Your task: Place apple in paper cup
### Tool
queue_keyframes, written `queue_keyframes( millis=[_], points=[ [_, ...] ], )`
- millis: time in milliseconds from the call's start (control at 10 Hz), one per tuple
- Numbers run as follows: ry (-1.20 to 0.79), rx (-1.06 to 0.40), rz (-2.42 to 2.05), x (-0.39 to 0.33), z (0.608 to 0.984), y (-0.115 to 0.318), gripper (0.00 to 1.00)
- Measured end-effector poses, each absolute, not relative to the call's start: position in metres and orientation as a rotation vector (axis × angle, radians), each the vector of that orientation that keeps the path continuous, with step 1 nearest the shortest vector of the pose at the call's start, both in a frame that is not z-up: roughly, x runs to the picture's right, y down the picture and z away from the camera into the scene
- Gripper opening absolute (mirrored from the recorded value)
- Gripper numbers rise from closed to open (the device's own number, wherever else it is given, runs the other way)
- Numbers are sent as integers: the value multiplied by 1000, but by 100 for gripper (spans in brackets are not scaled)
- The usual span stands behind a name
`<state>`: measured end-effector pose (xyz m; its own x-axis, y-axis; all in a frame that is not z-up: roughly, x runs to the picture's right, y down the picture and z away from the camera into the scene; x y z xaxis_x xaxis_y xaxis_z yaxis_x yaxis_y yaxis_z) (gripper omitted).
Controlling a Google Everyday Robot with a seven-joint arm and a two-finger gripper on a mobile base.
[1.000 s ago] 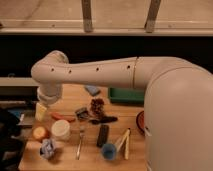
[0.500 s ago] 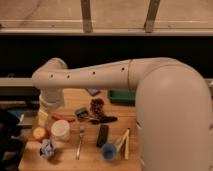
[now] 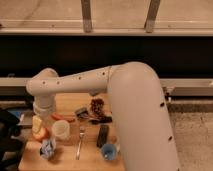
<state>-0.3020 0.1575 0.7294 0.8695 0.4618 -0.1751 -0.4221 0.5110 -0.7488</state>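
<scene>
Low over the left edge of the desk, the claw hangs from the arm's downturned wrist, directly above the apple. How far the claw is open, and whether it is touching the fruit or has hold of it, cannot be told. The apple sits near the left edge, about halfway along it. It reads as round, with no long axis or stem direction to make out.

The paper cup stands upright just beside the apple, on the side away from the left edge, with its mouth facing up. Nothing lies between the two. An orange-red carrot-like piece lies behind the cup, its length running roughly along the far edge. A crumpled blue-and-white packet sits toward the near left corner. A fork lies past the cup, pointing from near edge to far edge. Beyond it are a dark block, a blue cup by the near edge, and a pine cone toward the far edge.
</scene>
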Motion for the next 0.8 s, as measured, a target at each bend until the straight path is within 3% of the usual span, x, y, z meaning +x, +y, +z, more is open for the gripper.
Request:
queue_keyframes(
  millis=[800],
  points=[
    [-137, -884, 500, -332, 735, 168, 80]
  ],
)
